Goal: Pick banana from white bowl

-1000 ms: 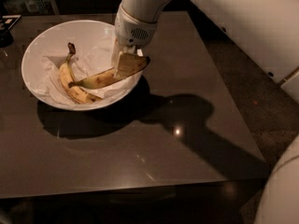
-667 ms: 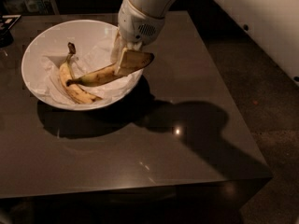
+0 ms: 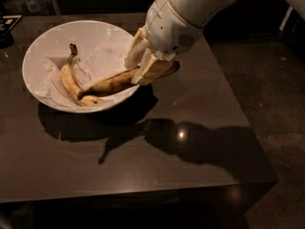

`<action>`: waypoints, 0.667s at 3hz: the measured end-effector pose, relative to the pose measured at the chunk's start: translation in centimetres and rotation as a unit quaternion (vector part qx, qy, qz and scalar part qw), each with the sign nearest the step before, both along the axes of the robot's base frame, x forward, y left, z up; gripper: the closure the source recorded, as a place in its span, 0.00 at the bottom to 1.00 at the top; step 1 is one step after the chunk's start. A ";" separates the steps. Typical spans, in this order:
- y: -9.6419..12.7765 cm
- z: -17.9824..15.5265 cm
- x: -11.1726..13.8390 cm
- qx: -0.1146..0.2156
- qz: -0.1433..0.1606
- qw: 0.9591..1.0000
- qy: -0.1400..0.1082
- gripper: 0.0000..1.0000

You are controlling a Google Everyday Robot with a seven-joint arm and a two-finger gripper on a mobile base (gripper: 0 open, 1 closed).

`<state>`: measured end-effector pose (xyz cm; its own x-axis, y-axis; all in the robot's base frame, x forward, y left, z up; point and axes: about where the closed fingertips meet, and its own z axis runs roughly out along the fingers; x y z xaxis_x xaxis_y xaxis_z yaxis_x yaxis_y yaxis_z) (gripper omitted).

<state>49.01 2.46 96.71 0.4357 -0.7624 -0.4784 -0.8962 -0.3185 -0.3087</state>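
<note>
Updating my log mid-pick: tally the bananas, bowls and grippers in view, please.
Bowls: 1, the white bowl.
Bananas: 2, the held banana and the loose banana lying in the bowl.
Grippers: 1, the gripper at the bowl's right rim, jaws shut on the held banana.
Total: 4.

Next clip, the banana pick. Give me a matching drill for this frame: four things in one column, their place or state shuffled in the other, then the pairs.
Things:
1. banana
2. second banana
3. gripper
4. table

Places or states:
A. shut on a fruit, at the right rim of the white bowl
B. one end clamped, body reaching across the rim
C. dark and glossy, bearing the bowl
D. lying on the paper lining, untouched

Pairs: 1-B, 2-D, 3-A, 4-C
</note>
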 end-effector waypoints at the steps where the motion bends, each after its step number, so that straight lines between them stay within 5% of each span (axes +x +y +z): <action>1: -2.1 0.2 -2.5 0.028 0.001 0.999 -0.016 1.00; 2: -2.6 0.4 -2.7 0.030 -0.001 0.999 -0.018 1.00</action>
